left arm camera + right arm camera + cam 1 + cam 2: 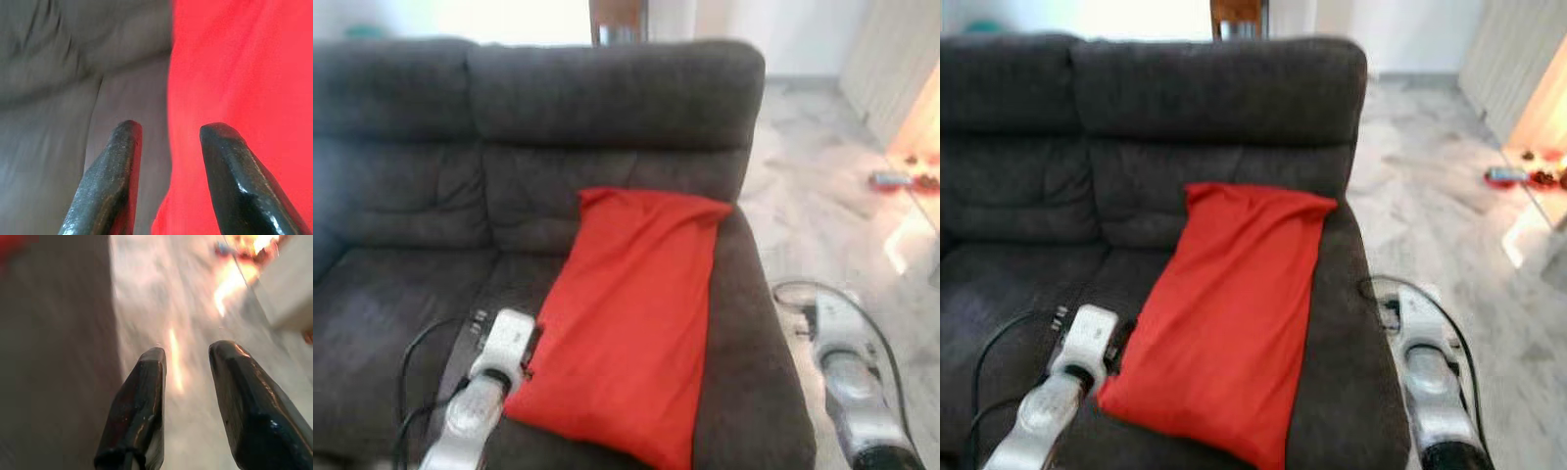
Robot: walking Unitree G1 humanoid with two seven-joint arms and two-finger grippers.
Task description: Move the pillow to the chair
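Pillow [631, 318] leaned on sofa [431, 157] | left gripper [168, 134] apart at pillow's edge; should pinch deep | right gripper [188, 355] apart, beyond pillow

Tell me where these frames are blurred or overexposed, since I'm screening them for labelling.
Left eye view: soft throughout, window glare above the sofa. Right eye view: bright glare on the floor at right. Left wrist view: pillow and sofa blurred, left pincer fingers sharp. Right wrist view: floor smeared, with blown-out highlights past the right pincer.
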